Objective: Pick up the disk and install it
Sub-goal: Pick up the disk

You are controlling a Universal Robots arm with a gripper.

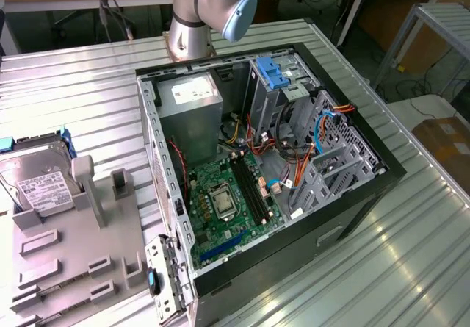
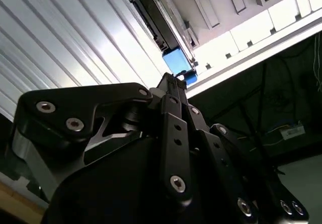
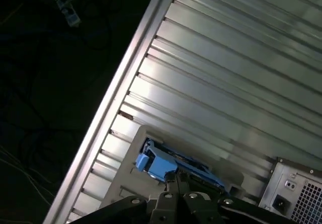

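The disk (image 1: 38,182) lies flat at the exterior view's left, on a grey fixture (image 1: 73,261); it is silver with a white printed label and blue side rails. Both wrist views look down on it from well above: it appears on edge with a blue rail (image 2: 177,61) in the second wrist view, and as a blue-railed block (image 3: 162,162) in the first. My gripper (image 2: 175,79) (image 3: 176,177) hangs over it with its black fingers together, shut on nothing and clear of the disk.
An open computer case (image 1: 367,187) lies in the middle of the ribbed metal table (image 1: 411,268), with a green motherboard, a grey power-supply box (image 1: 191,103) and a blue bracket (image 1: 273,70) inside. The arm's base (image 1: 189,37) stands behind it. The table's edge (image 3: 114,108) drops to a dark floor.
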